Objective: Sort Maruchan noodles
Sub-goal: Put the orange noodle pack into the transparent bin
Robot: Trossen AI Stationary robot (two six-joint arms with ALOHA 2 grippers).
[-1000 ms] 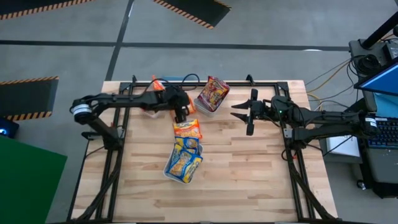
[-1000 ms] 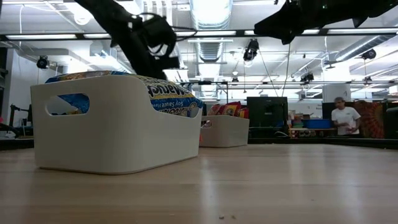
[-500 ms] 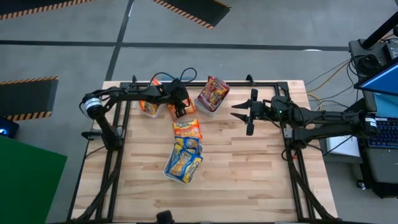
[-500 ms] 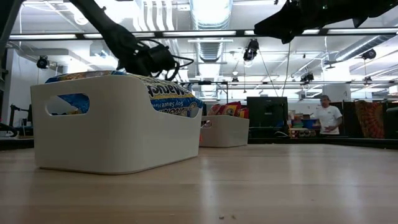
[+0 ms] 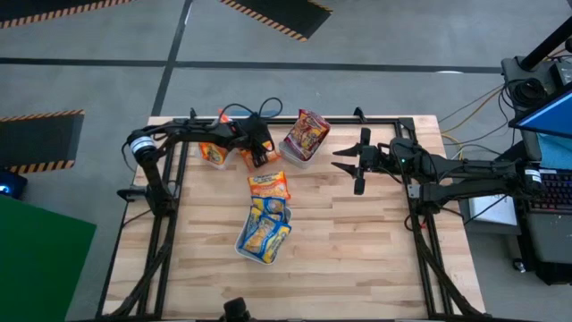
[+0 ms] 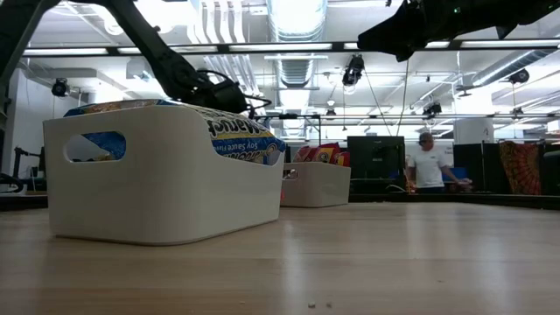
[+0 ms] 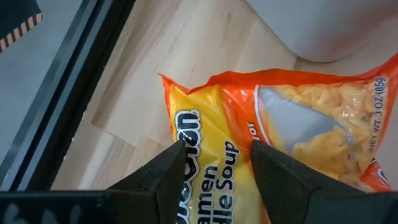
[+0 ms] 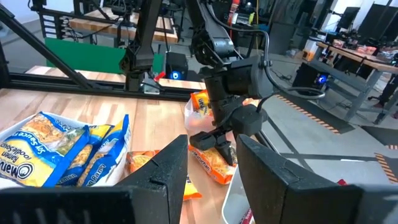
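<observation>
Over the last second the left end effector [image 5: 259, 150] has swung from above the loose orange packet [image 5: 269, 185], which lies just beyond the blue-and-yellow tray [image 6: 166, 188], back toward the worktop's [image 5: 357, 250] far edge, and now hangs farther from that tray, beside the orange tray [image 5: 211, 159]; its fingers [image 7: 168, 171] are closing around the other orange packet [image 7: 280, 124], so this one looks nearly grasped, with a lift toward the orange tray probably next. The right end effector [image 5: 344, 162] has not stirred, fingers spread, well off to the blue-and-yellow tray's far right. Counted: three trays, including the dark-red tray [image 5: 293, 152] beyond the blue-and-yellow one; two orange packets outside any tray (both loose); at least two blue-and-yellow packets binned; orange and dark-red contents too bunched to number
</observation>
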